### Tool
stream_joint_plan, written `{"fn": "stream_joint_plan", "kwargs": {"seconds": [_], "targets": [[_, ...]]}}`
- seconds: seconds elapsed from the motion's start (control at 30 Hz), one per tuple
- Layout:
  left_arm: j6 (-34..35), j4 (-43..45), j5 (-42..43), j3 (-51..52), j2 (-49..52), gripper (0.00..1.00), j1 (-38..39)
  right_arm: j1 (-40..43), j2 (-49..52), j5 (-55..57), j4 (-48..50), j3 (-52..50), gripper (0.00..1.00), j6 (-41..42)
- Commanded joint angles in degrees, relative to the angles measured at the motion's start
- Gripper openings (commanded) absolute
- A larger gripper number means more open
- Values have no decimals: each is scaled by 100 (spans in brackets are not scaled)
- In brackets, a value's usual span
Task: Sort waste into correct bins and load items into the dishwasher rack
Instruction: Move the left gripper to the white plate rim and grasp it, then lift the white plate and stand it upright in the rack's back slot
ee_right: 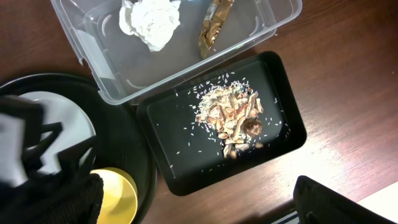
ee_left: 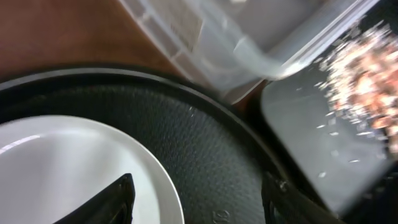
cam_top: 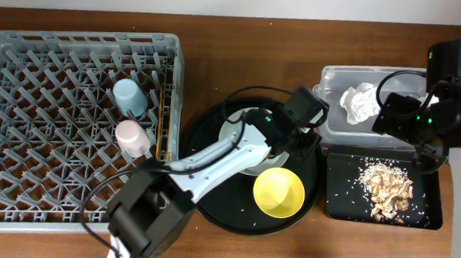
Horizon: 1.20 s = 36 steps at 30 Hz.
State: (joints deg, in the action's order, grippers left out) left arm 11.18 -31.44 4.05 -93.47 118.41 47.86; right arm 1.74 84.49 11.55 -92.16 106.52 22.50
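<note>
Loading is in hand: left gripper (ee_left: 199, 186), jaws apart, moves above the one plate (ee_left: 74, 162) on the round tray (cam_top: 216, 210), beside the one yellow bowl (cam_top: 279, 191); next, pinch and lift. Right gripper (ee_right: 196, 183) hangs wide open. One blue cup (cam_top: 130, 96) and one pink cup (cam_top: 133, 137) stand in the rack (cam_top: 16, 129) (binned: one tissue (ee_right: 151, 18), one wrapper (ee_right: 214, 25), one scrap heap (ee_right: 233, 115)).

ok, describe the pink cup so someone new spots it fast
Find the big grey rack filling the table's left side. Near its right edge sit two small cups, one above the other in the overhead view. The pink cup is the lower one; its neighbour is a light-blue cup.
</note>
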Motion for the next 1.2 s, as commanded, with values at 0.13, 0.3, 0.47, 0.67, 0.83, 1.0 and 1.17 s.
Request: {"fn": "stream_joint_plan", "kwargs": {"seconds": [0.13, 0.3, 0.47, 0.67, 0.83, 1.0, 1.17], "targets": [[-26, -72, -260, -96, 673, 59, 42, 22, -33, 74, 0, 74, 99, 31], [-4, -122, -262, -15, 743, 51, 48, 22, -33, 74, 0, 74, 99, 31], [-7, -188, -754, 120, 828, 48, 48, 22, -33, 74, 0, 74, 99, 31], [-4, -249, -752, 157, 835, 43, 66, 22, -33, 74, 0, 74, 99, 31], [-4, -267, -754, 251, 835, 40, 81, 22, -33, 74, 0, 74, 99, 31], [-7, -94, -994, 654, 835, 37, 79, 22, -33, 74, 0, 74, 99, 31], [-7, -50, -994, 529, 824, 5, 68, 22, -33, 74, 0, 74, 99, 31]]}}
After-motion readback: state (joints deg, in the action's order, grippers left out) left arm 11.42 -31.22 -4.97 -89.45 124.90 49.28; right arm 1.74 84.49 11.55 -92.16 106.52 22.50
